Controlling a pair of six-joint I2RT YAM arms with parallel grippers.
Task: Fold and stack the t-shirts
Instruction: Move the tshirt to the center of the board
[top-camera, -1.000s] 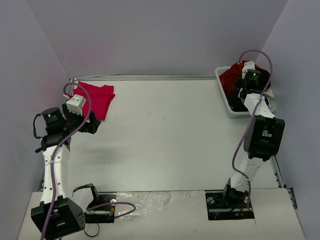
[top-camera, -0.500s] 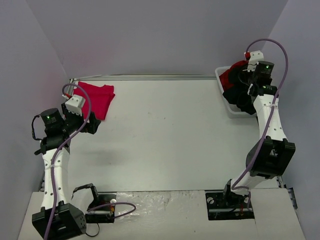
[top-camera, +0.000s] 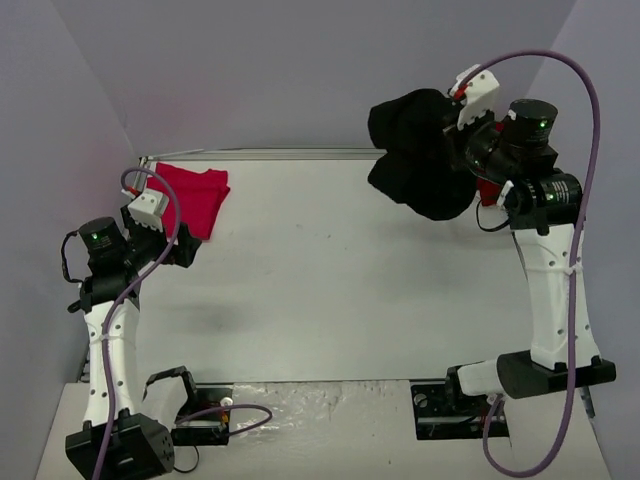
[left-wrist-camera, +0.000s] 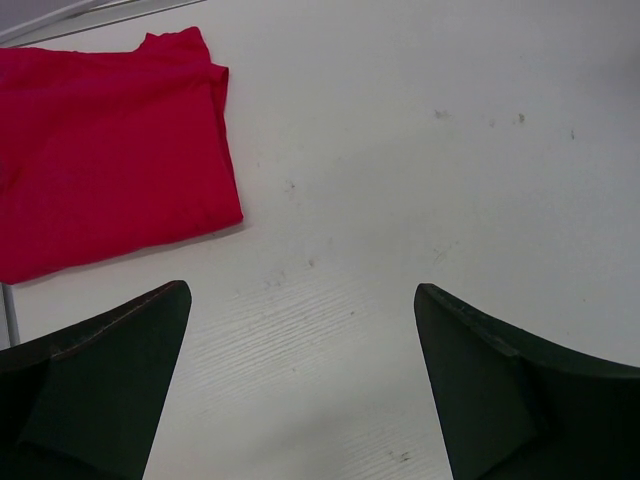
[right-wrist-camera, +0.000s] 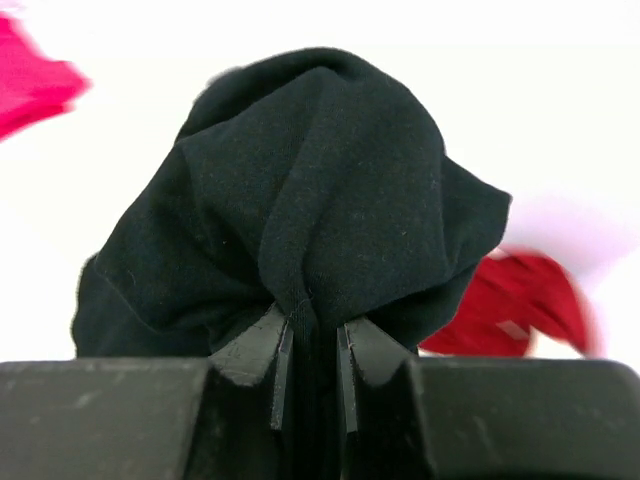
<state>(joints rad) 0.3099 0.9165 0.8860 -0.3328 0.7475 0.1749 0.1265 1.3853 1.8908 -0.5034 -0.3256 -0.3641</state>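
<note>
One bunched black cloth t-shirt (top-camera: 420, 150) hangs grasped in my right pincer (right-wrist-camera: 312, 335); my left pincer (left-wrist-camera: 300, 292) gapes released near the folded pink-red t-shirt (left-wrist-camera: 110, 150), far left.

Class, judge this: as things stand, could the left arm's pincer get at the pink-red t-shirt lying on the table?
Probably yes. The left pincer is open close beside the pink-red t-shirt, only bare table between; the right pincer holds the black t-shirt far across.

Left end effector (left-wrist-camera: 302, 295) spread, right arm (top-camera: 546, 270) raised
</note>
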